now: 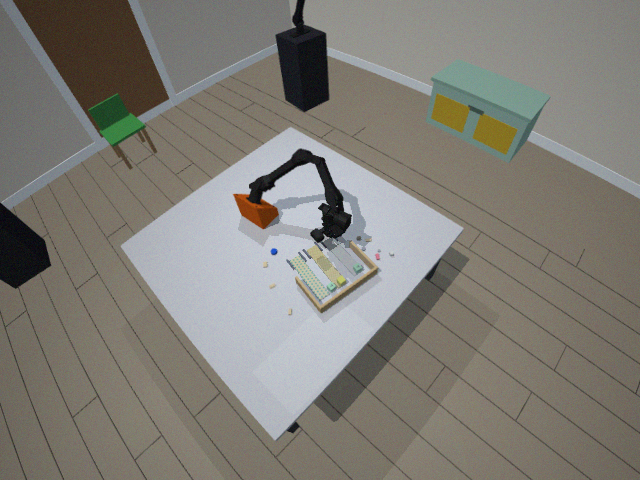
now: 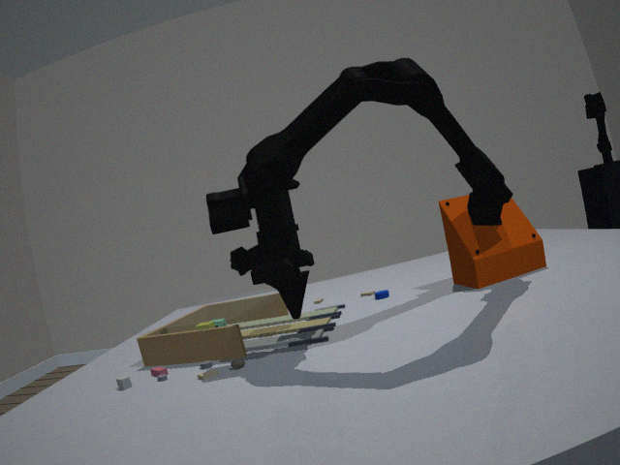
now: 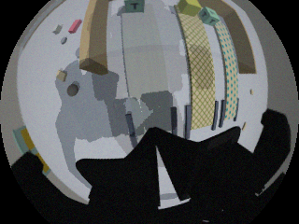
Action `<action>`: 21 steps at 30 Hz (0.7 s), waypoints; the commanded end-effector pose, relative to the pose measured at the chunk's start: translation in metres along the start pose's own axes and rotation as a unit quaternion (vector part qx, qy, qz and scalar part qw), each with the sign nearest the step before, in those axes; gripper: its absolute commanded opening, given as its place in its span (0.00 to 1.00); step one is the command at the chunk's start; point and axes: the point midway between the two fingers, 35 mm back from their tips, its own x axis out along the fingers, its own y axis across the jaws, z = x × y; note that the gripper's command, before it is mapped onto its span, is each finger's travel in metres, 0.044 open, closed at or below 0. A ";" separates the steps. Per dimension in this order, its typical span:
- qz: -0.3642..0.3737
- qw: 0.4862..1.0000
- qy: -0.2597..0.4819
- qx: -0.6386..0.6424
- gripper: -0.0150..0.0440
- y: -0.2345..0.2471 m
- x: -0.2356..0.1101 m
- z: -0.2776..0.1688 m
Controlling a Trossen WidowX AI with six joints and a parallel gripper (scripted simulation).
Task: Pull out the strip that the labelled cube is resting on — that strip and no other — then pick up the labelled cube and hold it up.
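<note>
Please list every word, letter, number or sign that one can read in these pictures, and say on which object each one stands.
"T" (probably): a dark mark on the teal cube at the far end of the grey strip inside the open wooden tray, seen in the wrist view; blurred, so not certain.
Other teal cube, beside the yellow one: dark marks too, seemingly "T"; blurred.
Yellow cube, strips, orange arm base: no text visible.
Top and exterior views: too small to read.
</note>
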 end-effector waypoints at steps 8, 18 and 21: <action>-0.003 1.000 0.004 0.005 0.25 -0.004 0.022 -0.004; -0.002 1.000 0.004 0.005 0.25 -0.004 0.032 -0.005; -0.002 1.000 0.004 0.005 0.25 -0.004 0.032 -0.005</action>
